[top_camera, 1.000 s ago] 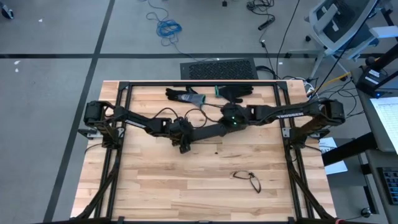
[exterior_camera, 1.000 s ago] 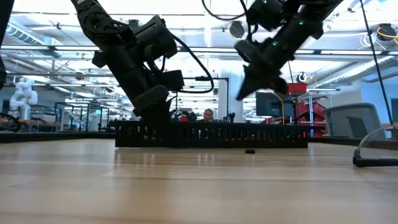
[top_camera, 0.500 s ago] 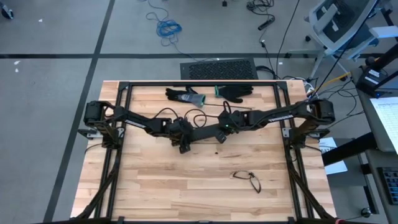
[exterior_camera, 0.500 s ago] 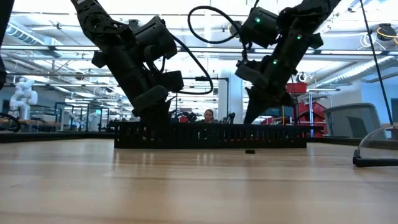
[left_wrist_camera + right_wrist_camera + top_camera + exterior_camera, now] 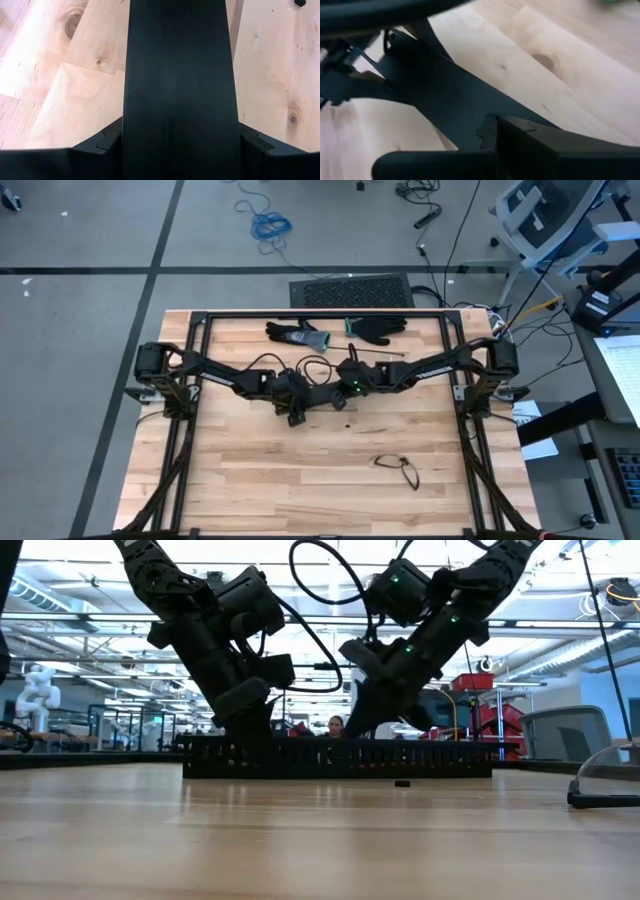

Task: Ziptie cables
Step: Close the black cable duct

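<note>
Even overhead light falls on the pale wooden desk (image 5: pixel 300 470), leaving only faint shadows beneath the arms. In the low view bright ceiling lights (image 5: pixel 330 580) glare behind the dark silhouetted arms, and the near desk surface is blurred. The right wrist view is soft and smeared.

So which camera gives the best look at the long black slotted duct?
The low view: the duct runs side-on, showing its slots. The left wrist view shows a plain black strip between that gripper's fingers; the high view has arms covering it; the right wrist view shows a blurred stretch.
</note>
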Controlling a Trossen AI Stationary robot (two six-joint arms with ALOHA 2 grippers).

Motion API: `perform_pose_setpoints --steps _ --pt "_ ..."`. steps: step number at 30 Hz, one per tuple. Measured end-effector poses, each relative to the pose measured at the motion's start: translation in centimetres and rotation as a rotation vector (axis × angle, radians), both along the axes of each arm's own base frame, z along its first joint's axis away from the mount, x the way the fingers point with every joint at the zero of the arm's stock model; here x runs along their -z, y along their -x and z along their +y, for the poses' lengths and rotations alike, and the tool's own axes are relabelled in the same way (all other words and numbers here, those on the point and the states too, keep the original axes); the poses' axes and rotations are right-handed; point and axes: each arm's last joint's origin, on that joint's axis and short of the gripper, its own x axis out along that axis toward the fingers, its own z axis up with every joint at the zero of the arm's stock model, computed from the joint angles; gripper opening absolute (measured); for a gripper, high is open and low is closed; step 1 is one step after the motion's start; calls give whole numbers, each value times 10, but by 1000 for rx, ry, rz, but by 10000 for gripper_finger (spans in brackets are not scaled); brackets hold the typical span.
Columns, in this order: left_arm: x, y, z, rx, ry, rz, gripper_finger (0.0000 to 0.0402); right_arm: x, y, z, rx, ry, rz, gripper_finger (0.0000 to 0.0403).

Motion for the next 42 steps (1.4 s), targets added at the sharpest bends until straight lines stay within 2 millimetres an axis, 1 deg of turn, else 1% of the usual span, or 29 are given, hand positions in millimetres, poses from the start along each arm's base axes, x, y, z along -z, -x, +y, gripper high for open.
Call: perform_pose_setpoints --steps 3,7,11,15,26,28,30,33,37,39,41,42 --pt "0 0 0 0 0 0 237 6 -6 2 8 -13 -34 0" --pt "0 0 0 1 0 0 237 8 -12 4 32 -45 -108 0" --pt "0 0 0 0 -1 -1 238 0 -14 5 24 -28 -172 0" --pt "0 -1 0 8 -12 -4 245 -7 -12 4 11 -23 -183 0" --pt "0 -1 1 3 -1 -9 251 -9 -12 4 9 -22 -188 0" --pt "0 -1 1 8 16 -14 262 -9 -12 4 8 -21 -189 0" --pt "-1 -2 1 -3 39 -30 283 -9 -12 4 3 -16 -189 0" --pt "-1 -2 1 -24 58 -24 325 -9 -12 4 1 -14 -189 0" --pt "-1 -1 1 -10 40 -16 383 -10 -12 5 0 -11 -185 0" --pt "-1 0 1 16 26 26 395 -10 -12 5 -5 -5 -184 0" --pt "-7 2 0 53 7 43 394 -10 -12 5 -8 -1 -184 0" --pt "-14 2 -1 67 -2 24 392 -10 -12 5 -8 -1 -183 0"
